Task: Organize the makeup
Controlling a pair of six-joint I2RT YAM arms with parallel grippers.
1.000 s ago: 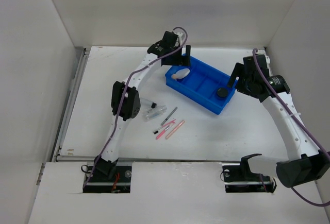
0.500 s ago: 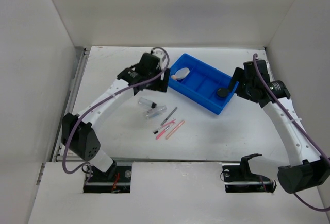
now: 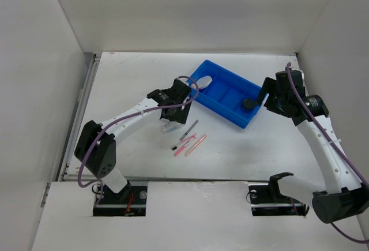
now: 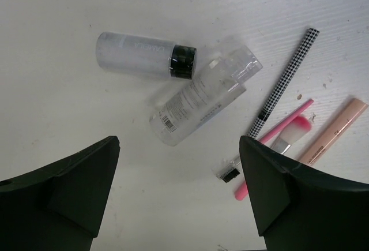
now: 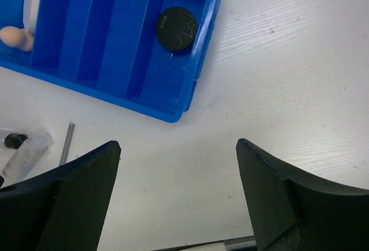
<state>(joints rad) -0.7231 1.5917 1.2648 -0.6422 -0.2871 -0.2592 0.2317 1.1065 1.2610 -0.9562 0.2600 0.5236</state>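
**Left gripper** [image 4: 179, 161], jaws open and empty, hovers above the two clear vials [image 4: 199, 98]. The thin dark brush [image 4: 285, 81] and pink sticks [image 4: 277, 133] lie at their 4 o'clock. **Right gripper** [image 5: 179, 144] is likewise open and empty. The round black compact [image 5: 176, 28] sits in the blue tray [image 5: 173, 98], in its 4 o'clock corner.

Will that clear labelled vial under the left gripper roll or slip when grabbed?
Likely rolls: the clear cylindrical labelled vial lies on its side. Smooth wall may slip. The frosted black-banded vial close beside it could get nudged.
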